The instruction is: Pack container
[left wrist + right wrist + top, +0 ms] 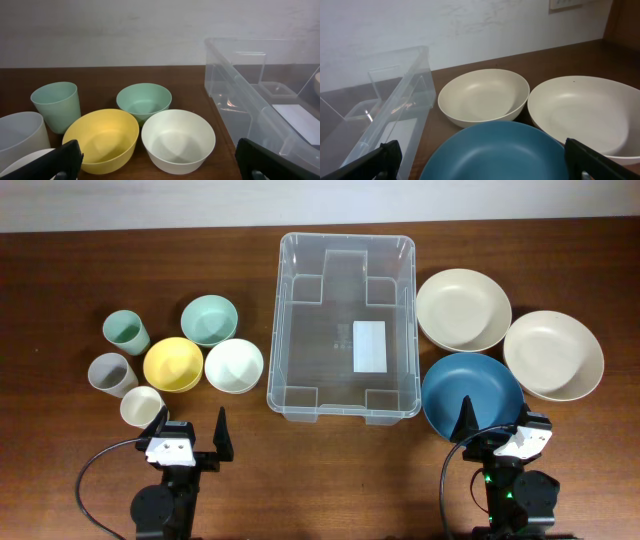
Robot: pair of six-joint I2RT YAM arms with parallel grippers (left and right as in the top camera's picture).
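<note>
The clear plastic container [345, 325] stands empty mid-table, a white label on its base; it also shows in the left wrist view [260, 95] and right wrist view [380, 110]. Left of it are a yellow bowl [172, 364], white bowl [234, 366], green bowl [208, 319] and three cups: green [126, 332], grey [111, 374], cream [141, 406]. Right of it are a blue bowl [470, 392] and two cream bowls [462, 309] [553, 354]. My left gripper [190, 435] is open and empty near the front edge. My right gripper [495, 428] is open and empty, at the blue bowl's near rim.
The dark wooden table [340, 470] ends at a white wall behind. A black cable [88, 480] loops by the left arm's base. The bowls and cups stand close together on both sides of the container.
</note>
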